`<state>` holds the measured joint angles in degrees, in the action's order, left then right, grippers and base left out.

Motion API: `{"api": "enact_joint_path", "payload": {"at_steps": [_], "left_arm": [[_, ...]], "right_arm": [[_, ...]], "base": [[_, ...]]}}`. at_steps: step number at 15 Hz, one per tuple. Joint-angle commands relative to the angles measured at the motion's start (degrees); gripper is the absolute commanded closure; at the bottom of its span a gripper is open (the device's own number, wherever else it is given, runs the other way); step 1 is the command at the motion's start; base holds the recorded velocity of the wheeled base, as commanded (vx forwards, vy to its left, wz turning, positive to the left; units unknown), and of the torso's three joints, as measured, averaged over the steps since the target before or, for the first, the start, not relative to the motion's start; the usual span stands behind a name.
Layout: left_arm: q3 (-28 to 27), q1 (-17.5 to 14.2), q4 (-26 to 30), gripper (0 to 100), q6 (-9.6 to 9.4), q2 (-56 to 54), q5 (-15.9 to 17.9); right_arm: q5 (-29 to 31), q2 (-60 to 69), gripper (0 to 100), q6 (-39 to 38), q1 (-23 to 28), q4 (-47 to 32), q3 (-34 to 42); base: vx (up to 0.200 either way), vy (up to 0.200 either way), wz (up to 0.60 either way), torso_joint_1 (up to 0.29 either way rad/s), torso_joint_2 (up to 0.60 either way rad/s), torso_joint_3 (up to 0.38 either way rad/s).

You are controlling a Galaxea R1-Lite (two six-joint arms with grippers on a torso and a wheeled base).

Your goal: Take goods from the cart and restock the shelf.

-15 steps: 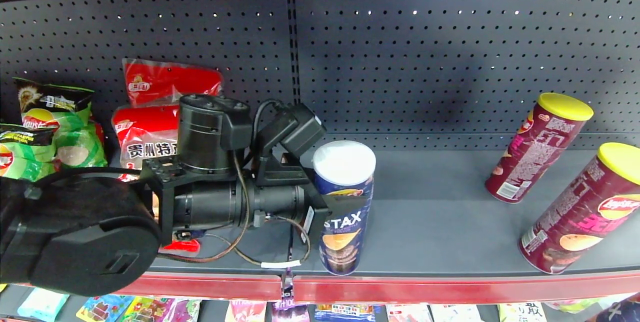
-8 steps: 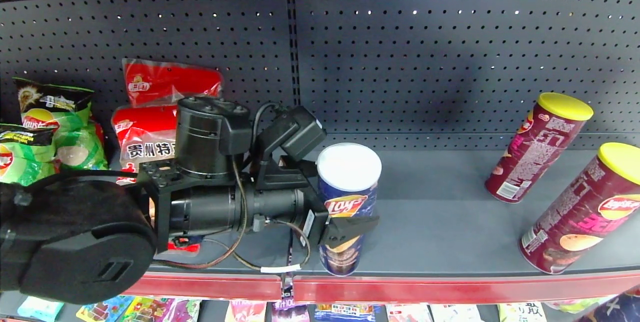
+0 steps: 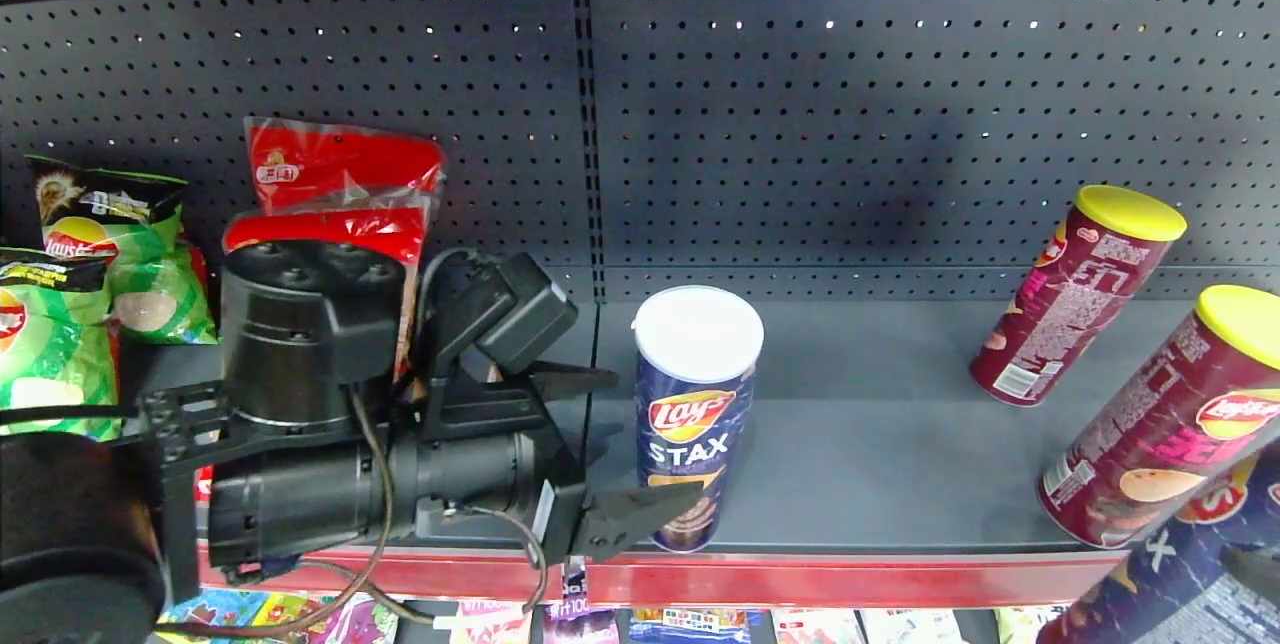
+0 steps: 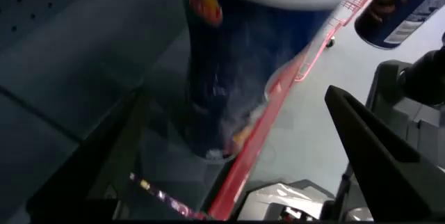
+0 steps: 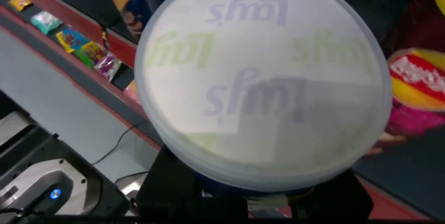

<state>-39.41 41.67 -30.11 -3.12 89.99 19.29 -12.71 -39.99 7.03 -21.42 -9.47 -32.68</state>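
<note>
On shelf [image 3: 880,464], one blue can [image 3: 695,414], two maroon cans [image 3: 1075,299]; left gripper [image 3: 655,439] gapes, right gripper [image 5: 257,189] clamps second can [image 3: 1150,584].

The left arm [image 3: 300,484] comes in from the robot's left and lies nearly level, its forearm pointing toward the robot's right, with the black wrist camera block riding on top. The left tool [image 3: 660,436] has its two pointed black fingers [image 4: 368,154] spread wide apart, one farther back and one toward the front. The right tool [image 5: 208,189] sits low on the robot's right, closed around a dark blue cardboard chip can [image 3: 1150,574] whose white lid faces the right wrist camera.
</note>
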Motion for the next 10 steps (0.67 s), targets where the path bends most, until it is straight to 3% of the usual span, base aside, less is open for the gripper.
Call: {"api": "enact_joint_path", "payload": {"at_steps": [1, 3, 7, 10], "left_arm": [[2.4, 0.0, 0.0, 0, 0.40, -4.0, -0.3], [6.2, -1.1, -0.1, 0, 1.80, -7.9, -2.5], [7.5, -3.8, -0.1, 0, 1.80, -9.5, -2.4], [7.6, -3.9, -0.1, 0, 1.89, -9.4, -2.3]], "right_arm": [[0.1, -7.9, 100, 0.4, -4.3, 0.1, -4.4], [0.3, -19.3, 100, 1.1, -8.2, 0.4, -13.2], [0.9, -28.4, 100, 3.2, -9.2, 3.8, -19.3], [1.0, -33.8, 100, 3.8, -9.2, 4.0, -22.8]], "base": [[0.000, 0.000, 0.00, 0.000, 0.00, 0.000], [0.000, 0.000, 0.00, 0.000, 0.00, 0.000], [0.000, 0.000, 0.00, 0.000, 0.00, 0.000], [0.000, 0.000, 0.00, 0.000, 0.00, 0.000]]}}
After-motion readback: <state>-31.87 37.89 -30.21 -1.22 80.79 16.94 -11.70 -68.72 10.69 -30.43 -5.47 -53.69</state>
